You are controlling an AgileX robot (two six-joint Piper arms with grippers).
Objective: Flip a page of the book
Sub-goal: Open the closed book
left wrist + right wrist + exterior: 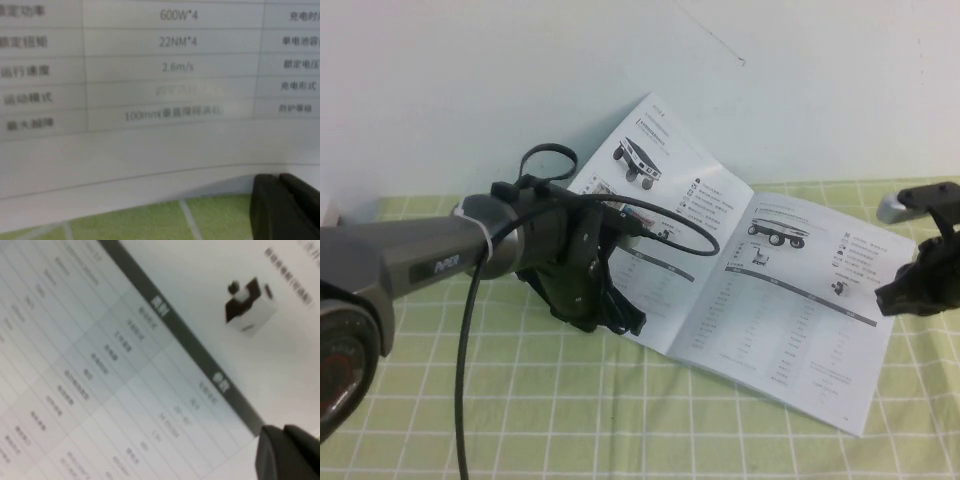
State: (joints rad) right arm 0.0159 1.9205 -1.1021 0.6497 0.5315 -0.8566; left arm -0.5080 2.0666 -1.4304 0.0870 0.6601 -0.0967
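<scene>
On the green checked cloth (620, 420) the book (790, 320) lies open, its left page (660, 190) lifted behind the left gripper (605, 305), whose jaws I cannot tell. Right gripper (910, 290) hovers over the book's right edge, jaws closed, empty.

Readable print on the book (760, 300) and the left arm

In the left wrist view, a spec table on the page (150, 75) reads "600W*4", "22NM*4", "2.6m/s" and "100mm" followed by Chinese characters; the row labels beside them are Chinese and too blurred to read. The left arm (420, 265) carries a small dark label with pale lettering, illegible. The table text in the right wrist view cannot be read.
</scene>
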